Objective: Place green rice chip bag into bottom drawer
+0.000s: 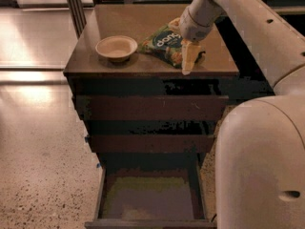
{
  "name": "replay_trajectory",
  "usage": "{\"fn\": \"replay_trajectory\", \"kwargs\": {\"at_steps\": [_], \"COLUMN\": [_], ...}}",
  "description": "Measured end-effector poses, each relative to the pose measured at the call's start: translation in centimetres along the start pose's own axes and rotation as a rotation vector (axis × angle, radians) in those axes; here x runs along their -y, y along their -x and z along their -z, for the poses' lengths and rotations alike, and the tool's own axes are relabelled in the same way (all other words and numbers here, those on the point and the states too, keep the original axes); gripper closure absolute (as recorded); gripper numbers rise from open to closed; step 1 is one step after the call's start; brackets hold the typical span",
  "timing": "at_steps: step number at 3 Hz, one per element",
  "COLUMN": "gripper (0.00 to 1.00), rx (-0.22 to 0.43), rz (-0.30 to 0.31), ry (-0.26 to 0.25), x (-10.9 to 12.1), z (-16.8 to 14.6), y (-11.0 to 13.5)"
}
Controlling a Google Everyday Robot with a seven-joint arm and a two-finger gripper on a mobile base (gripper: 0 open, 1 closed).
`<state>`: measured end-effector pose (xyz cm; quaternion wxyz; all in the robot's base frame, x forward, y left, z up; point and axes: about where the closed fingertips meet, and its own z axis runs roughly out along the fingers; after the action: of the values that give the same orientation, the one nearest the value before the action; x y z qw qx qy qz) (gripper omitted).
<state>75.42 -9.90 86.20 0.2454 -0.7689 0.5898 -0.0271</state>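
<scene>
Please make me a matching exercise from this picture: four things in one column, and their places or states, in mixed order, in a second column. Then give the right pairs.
Things:
1. beige bowl
2. green rice chip bag
3. bottom drawer
4. gripper

Places or states:
A. pulled out, lowest in the cabinet
B. at the bag's right end, over the cabinet top
C. on the left part of the cabinet top
D. lying on the cabinet top, right of the bowl

Pairs: 1-C, 2-D, 3-A, 4-B.
</scene>
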Motion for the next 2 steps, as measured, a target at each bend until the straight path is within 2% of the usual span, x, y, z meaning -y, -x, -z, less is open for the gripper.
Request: {"fn": "replay_trajectory", "kwargs": {"at_steps": [1,2], "gripper": [0.0,0.19], "rx": [0.011,0.011], "rz": [-0.012,-0.012], "ry": [0.039,0.041], "x": [-0.54,-0.57], "z": [-2.35,-2.48], "y": [-0.59,-0.61]}}
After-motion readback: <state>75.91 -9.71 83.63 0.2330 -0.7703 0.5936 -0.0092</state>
